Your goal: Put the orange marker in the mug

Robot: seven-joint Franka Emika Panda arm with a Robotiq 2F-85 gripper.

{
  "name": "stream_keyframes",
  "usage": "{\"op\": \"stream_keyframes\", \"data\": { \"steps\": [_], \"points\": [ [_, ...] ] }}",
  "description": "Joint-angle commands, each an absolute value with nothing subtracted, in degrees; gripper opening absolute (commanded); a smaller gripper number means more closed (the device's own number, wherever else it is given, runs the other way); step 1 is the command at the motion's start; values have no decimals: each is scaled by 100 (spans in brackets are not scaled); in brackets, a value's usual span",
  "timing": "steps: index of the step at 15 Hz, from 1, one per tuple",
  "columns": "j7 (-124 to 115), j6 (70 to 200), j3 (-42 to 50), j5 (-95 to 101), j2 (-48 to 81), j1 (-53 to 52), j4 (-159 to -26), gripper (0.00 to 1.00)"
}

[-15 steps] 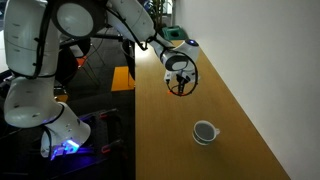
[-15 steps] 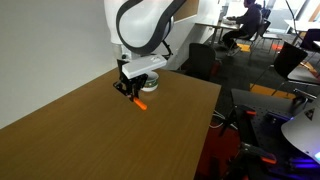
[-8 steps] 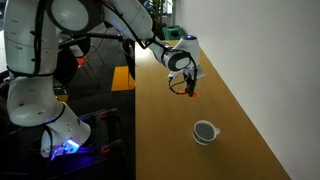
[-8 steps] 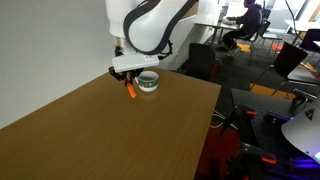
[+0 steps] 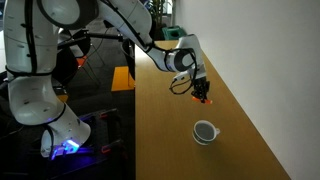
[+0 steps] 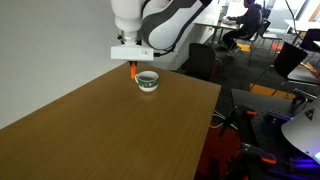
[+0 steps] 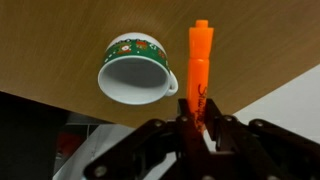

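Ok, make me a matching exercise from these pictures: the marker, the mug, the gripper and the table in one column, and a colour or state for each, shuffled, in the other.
Column one:
1. orange marker
2. mug
3. gripper
4. table

Column two:
a. brown wood
b. dark, shut on something thin
c. white with a patterned band, upright, nothing inside
d. bright, thin, held at one end

Right pairs: 1-d, 2-c, 3-b, 4-a.
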State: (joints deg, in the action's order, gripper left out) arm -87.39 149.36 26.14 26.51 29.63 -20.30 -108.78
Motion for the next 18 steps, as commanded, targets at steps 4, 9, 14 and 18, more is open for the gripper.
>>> {"op": "stream_keyframes", "data": {
  "steps": [4,9,14,18],
  "points": [
    [-11487,14372,2943,4270,3019,-2200,-10666,5],
    [-12213,13871,2225,5045,2867,-1596,-10662,20],
    [-12426,13831,2052,5214,2953,-1420,-10624,5],
    [-13026,13528,1846,5751,2973,-1200,-10629,5]
  ]
}}
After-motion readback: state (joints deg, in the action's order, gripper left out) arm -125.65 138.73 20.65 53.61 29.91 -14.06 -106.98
